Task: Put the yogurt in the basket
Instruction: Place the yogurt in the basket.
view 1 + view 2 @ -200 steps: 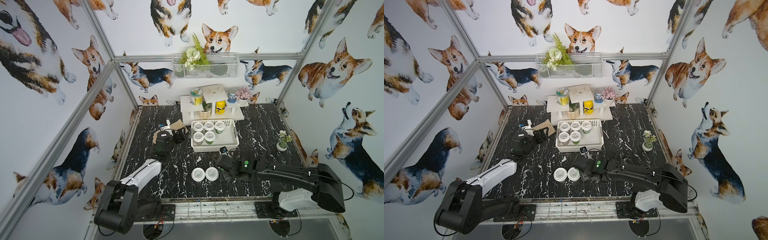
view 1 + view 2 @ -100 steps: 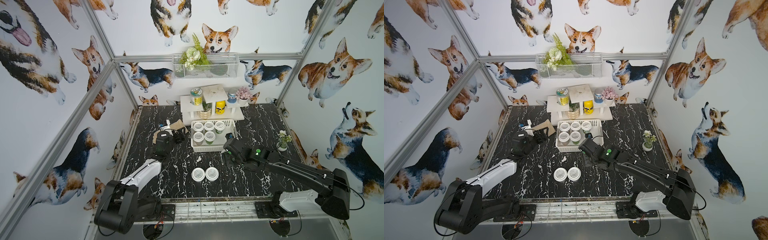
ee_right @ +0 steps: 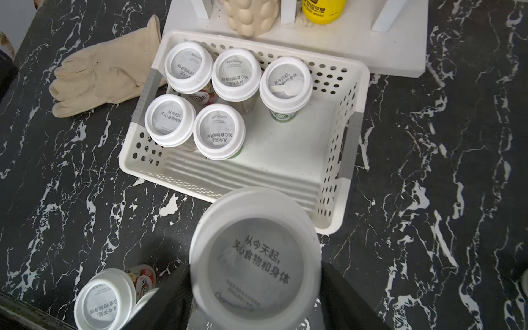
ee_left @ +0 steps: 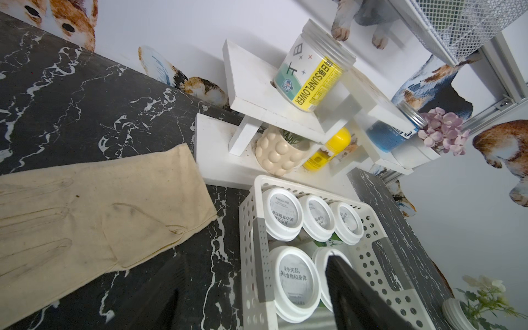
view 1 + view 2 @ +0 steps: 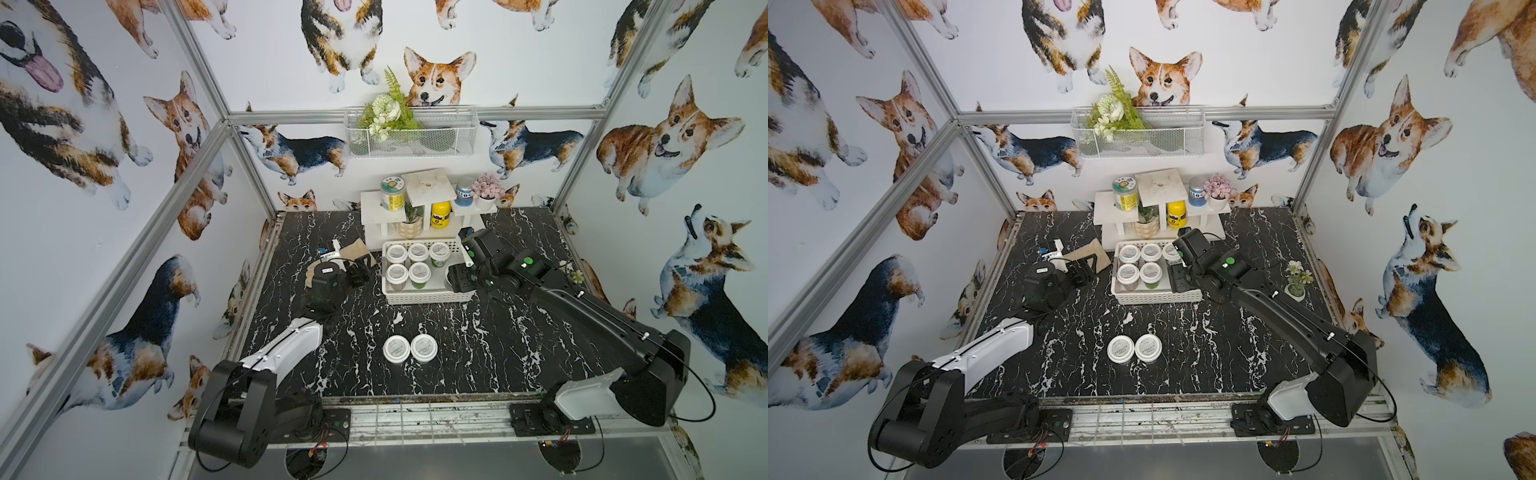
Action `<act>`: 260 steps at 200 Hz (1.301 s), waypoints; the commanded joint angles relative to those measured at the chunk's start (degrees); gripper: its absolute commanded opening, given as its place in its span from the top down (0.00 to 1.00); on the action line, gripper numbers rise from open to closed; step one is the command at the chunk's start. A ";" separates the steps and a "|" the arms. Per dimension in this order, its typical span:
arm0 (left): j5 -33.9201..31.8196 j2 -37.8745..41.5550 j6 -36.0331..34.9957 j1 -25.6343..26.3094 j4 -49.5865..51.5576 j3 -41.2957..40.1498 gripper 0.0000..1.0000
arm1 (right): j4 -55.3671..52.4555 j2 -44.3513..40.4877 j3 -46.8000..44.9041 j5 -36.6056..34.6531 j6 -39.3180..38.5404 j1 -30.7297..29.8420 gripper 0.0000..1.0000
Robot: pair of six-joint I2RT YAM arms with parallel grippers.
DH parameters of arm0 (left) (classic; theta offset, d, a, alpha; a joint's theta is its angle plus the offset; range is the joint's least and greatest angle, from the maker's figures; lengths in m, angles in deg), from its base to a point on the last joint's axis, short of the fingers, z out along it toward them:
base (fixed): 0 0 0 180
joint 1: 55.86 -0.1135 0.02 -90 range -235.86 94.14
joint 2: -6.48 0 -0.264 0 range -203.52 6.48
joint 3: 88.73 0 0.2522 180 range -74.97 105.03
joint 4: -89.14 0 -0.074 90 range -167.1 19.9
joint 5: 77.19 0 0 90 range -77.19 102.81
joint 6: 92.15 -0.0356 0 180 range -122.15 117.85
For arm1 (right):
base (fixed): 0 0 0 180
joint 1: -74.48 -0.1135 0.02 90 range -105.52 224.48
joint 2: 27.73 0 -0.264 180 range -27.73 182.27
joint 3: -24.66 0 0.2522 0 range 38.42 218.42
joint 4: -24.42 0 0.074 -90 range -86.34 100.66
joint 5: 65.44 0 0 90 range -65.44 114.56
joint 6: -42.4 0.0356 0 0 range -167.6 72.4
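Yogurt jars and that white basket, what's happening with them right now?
The right arm's tool is shut on one yogurt jar, holding it by the bare end of the white basket. Five jars already stand in the basket, grouped at its other end. Two more jars wait side by side on the black marble table, nearer the arm bases. The left tool is open and holds nothing, beside a beige glove.

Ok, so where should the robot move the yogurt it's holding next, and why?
Probably lower it onto the basket's bare floor. The right arm's fingers grip a yogurt jar at the basket's right end. Five jars fill the other side, so the right end is free. Two more jars sit on the table.
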 commanded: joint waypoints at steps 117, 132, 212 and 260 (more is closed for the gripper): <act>0.62 -0.14 -0.05 -0.12 -1.19 0.20 0.18 | 7.34 14.96 7.35 2.32 -7.07 5.37 0.30; 0.56 -0.15 -0.12 -0.07 -1.19 0.23 0.18 | 8.20 16.33 7.85 2.45 -7.24 5.42 0.30; 0.88 -0.11 -0.22 -0.09 -1.28 0.14 0.18 | 10.91 21.06 7.67 1.31 -7.37 5.49 0.31; 0.76 -0.13 -0.23 -0.07 -1.15 0.27 0.18 | 13.00 21.45 4.95 1.70 -6.60 5.46 0.31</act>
